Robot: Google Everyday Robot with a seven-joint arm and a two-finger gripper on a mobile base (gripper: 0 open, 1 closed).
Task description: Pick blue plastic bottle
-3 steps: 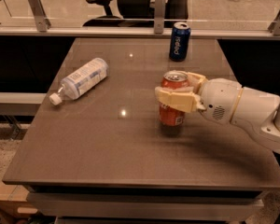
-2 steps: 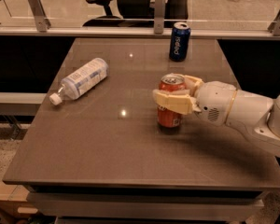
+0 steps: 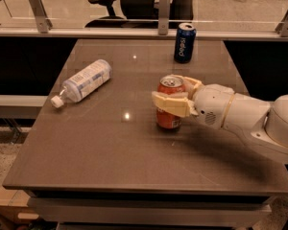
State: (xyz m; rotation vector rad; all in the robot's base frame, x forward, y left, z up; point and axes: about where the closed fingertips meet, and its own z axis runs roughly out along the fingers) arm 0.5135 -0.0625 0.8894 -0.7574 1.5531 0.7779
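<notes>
The blue plastic bottle (image 3: 84, 81) lies on its side at the table's left, white cap pointing to the front left. My gripper (image 3: 173, 94) is at the table's middle, reaching in from the right. It is well to the right of the bottle. Its cream fingers (image 3: 170, 105) are closed, one in front of the red soda can (image 3: 169, 115) and one behind its top right. The gripper is closed around the red can.
A dark blue Pepsi can (image 3: 184, 43) stands upright at the table's back, right of centre. The brown table (image 3: 110, 152) ends in a front edge near me. A rail with metal posts and office chairs are behind the table.
My gripper and arm have moved a little to the left, with the red can. The bottle and the blue can have stayed in place.
</notes>
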